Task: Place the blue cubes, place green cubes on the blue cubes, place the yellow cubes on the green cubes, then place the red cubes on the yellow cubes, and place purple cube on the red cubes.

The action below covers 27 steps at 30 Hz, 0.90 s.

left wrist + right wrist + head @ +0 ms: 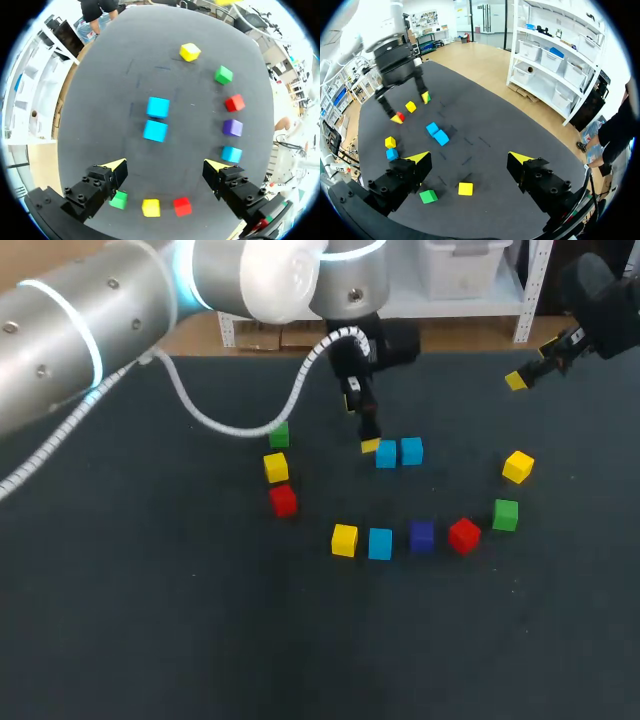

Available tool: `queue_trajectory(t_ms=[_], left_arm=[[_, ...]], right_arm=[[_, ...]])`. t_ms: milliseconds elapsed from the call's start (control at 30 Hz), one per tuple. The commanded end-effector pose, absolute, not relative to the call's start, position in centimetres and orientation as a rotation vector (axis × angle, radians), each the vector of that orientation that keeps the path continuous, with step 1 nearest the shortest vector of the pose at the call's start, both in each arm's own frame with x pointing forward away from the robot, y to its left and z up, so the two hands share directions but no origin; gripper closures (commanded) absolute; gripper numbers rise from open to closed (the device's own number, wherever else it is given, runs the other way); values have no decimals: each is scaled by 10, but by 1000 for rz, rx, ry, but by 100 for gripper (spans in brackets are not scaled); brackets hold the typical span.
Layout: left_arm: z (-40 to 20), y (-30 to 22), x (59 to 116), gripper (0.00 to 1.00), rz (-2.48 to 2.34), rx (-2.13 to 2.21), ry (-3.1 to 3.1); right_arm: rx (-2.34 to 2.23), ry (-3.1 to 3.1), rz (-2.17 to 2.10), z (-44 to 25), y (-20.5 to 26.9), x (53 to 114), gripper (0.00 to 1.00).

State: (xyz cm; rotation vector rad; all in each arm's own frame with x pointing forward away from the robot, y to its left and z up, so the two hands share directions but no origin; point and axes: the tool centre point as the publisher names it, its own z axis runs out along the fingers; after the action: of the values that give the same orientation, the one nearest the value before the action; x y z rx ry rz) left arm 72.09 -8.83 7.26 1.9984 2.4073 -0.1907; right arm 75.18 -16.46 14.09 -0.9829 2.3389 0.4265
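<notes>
Left gripper (165, 167) wide open, empty, above the blue pair (155, 131), which sits side by side, likely the stack base. Right gripper (470, 162) also wide, empty, well clear of the pair.

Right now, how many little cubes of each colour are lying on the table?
Blue cubes: 3
Green cubes: 2
Yellow cubes: 3
Red cubes: 2
Purple cube: 1
Total: 11

Passage: lower half of frame, over the table (150, 640).
Obstacle, centre: cube row (421, 536).
Obstacle, upper left: left arm (100, 330) spanning it.
</notes>
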Motion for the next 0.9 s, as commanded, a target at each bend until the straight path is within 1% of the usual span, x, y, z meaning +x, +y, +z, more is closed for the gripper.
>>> queue_trajectory(t_ms=[33, 400, 900], left_arm=[[74, -76, 661, 0, -75, 1891, 2299], [62, -76, 619, 0, -91, 1903, 2263], [34, -76, 585, 0, -103, 2164, 2129]], right_arm=[[-983, 2337, 427, 141, -165, 751, 0], [-983, 2337, 427, 141, -165, 751, 0], [-983, 2337, 427, 141, -165, 751, 0]])
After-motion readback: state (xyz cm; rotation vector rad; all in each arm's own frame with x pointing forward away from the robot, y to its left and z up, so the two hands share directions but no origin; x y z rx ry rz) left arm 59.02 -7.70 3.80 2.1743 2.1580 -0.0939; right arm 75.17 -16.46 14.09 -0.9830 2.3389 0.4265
